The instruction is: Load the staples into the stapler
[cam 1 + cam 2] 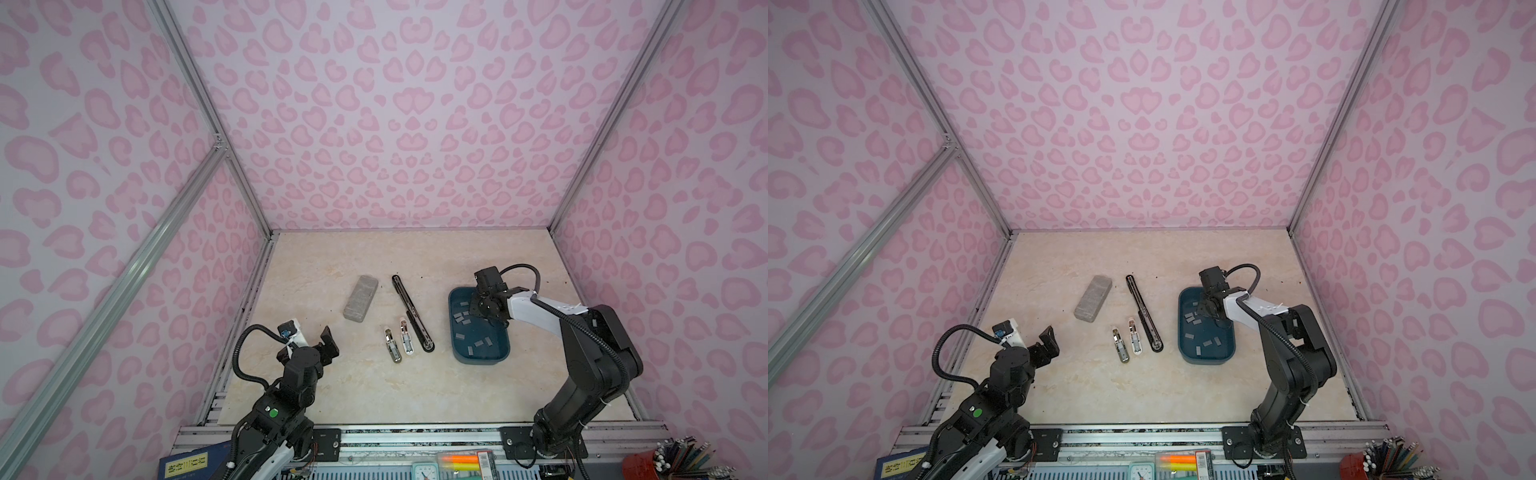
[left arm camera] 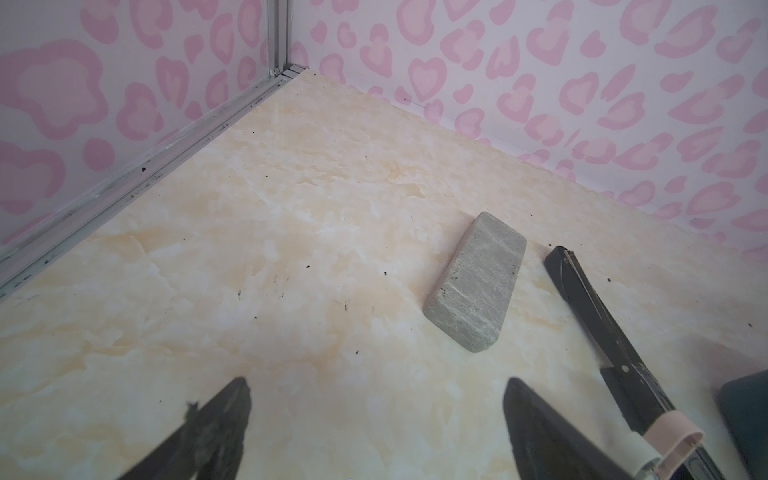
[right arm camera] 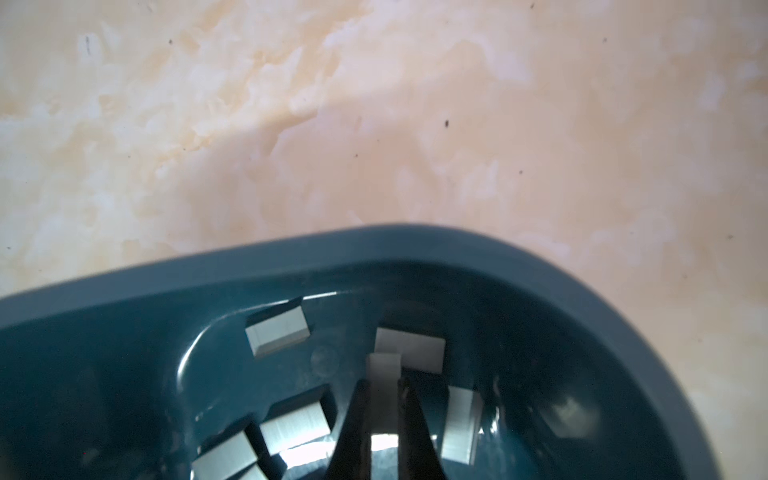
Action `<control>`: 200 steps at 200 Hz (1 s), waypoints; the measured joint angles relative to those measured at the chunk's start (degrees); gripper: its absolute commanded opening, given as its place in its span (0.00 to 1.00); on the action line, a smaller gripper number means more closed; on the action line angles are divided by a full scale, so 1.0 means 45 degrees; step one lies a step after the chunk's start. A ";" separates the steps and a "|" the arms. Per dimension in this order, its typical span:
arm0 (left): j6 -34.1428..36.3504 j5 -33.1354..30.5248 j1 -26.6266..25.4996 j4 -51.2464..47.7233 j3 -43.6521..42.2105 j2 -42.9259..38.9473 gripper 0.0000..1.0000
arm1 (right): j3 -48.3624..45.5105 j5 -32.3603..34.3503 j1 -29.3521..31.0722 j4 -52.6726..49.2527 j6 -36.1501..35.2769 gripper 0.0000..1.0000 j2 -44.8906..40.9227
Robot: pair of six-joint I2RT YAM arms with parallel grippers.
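**Staple Pickup**

The left gripper point(image 2: 376, 384) is being held wide open and empty. The black stapler point(image 1: 410, 311) is being supported, unfolded, by the table point(image 1: 374, 395). Among the staples point(image 1: 460, 336) in the blue tray point(image 3: 374, 249), one strip point(image 3: 383, 365) is being pinched by the closed right gripper point(image 3: 384, 384).

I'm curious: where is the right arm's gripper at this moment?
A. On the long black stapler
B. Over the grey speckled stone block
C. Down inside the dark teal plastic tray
C: the right gripper sits within the rim of the dark teal plastic tray, shut on a small grey metal staple strip.
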 measured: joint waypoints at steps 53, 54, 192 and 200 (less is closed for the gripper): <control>-0.0010 -0.0126 0.0000 -0.0019 -0.0034 -0.0593 0.96 | 0.0131 -0.0321 -0.0180 0.0024 -0.0321 0.29 0.0257; -0.0010 -0.0126 0.0000 -0.0019 -0.0034 -0.0607 0.96 | 0.0131 -0.0321 -0.0180 0.0029 -0.0325 0.29 0.0253; -0.0107 -0.0204 0.0000 -0.0073 -0.0204 -0.1239 0.96 | -0.0544 0.0243 0.1719 -0.0199 0.0359 0.51 -0.2137; -0.0107 -0.0204 0.0000 -0.0073 -0.0204 -0.1224 0.96 | -0.0544 0.0243 0.1826 -0.0199 0.0491 0.53 -0.2035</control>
